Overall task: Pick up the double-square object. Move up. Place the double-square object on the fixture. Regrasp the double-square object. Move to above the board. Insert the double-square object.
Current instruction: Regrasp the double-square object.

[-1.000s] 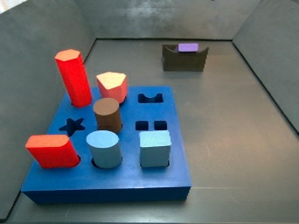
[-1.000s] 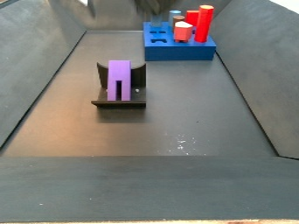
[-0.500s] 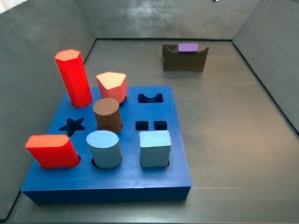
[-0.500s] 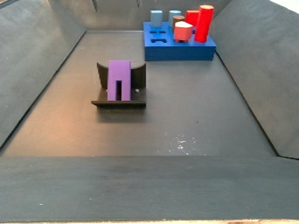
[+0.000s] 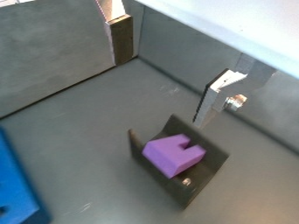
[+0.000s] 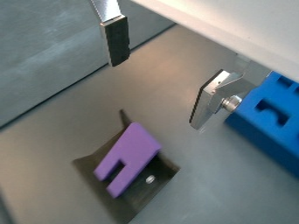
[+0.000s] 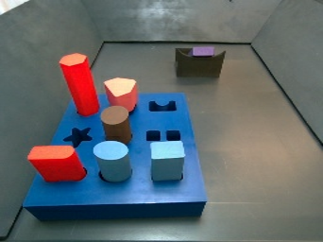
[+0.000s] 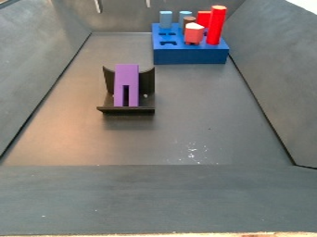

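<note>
One gripper (image 5: 163, 87), fingers apart, above one fixture (image 7: 199, 65) carrying one double-square object (image 7: 202, 51). One board (image 7: 127, 203), six pegs: two red pegs (image 7: 78, 83), one pink-topped peg (image 7: 121, 93), one brown cylinder (image 7: 116, 124), one blue cylinder (image 7: 112, 161), one light blue cube (image 7: 168, 161). Three open holes.

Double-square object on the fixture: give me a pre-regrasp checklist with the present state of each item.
1. Double-square object seated in the fixture: ok.
2. Claw open, nothing between the fingers: ok.
3. Claw above the purple block and apart from it in both wrist views: ok.
4. Claw centred over the block: cannot tell.
5. Double-square hole in the board free: ok.
6. Floor around the fixture free of loose pieces: ok.
</note>
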{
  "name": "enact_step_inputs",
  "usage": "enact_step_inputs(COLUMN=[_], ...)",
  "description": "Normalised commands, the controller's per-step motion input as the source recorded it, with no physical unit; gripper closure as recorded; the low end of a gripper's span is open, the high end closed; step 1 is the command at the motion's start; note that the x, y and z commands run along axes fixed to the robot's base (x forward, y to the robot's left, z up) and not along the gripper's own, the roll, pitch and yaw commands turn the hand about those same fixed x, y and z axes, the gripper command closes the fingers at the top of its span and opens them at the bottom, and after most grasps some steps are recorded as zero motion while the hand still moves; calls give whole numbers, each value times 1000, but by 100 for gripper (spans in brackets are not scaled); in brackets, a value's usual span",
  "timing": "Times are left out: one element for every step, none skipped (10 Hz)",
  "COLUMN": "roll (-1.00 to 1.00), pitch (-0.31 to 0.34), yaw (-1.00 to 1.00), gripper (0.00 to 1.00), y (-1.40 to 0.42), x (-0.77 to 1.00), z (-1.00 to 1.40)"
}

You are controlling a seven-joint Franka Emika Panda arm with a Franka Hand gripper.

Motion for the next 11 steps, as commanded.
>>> enact_step_inputs(roll=[1000, 1000, 1000, 1000, 1000, 1000, 1000, 1000, 1000, 1000, 857], pitch=[6, 13, 16, 25, 34, 51, 62, 91, 120, 162, 170], yaw=[17, 19, 22, 26, 30, 37, 42, 55, 70, 105, 126], gripper=[0, 0, 0, 0, 0, 0, 0, 0, 0, 0, 0], y=[-20, -23, -25, -28, -28, -32, -32, -36, -37, -43, -44], x=[-21, -11, 5, 24, 37, 54, 63, 80, 94, 102, 108], z=[16, 18, 7, -7, -9, -12, -12, -17, -20, -17, -20])
